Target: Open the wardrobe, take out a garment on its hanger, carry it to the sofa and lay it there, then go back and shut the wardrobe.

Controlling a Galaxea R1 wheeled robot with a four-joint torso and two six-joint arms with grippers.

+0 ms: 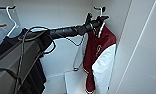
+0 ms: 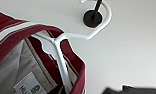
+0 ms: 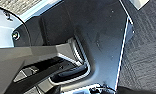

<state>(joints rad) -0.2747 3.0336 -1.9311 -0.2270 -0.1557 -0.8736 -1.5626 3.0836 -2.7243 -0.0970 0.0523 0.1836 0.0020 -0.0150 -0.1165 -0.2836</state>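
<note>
Take the stiff hanger at its neck (the garment hangs limp); I cannot tell your left hand's grip.

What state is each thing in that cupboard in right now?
Wardrobe: open, inside showing.
Maroon jacket: hanging on its hanger.
White hanger: hook over a black peg.
Dark shirt: hanging on another hanger.
Left gripper: up at the jacket's collar, grip unclear.

Floor: dark grey carpet tiles, faintly ribbed.
Walls: plain white panels, smooth, evenly lit.
</note>
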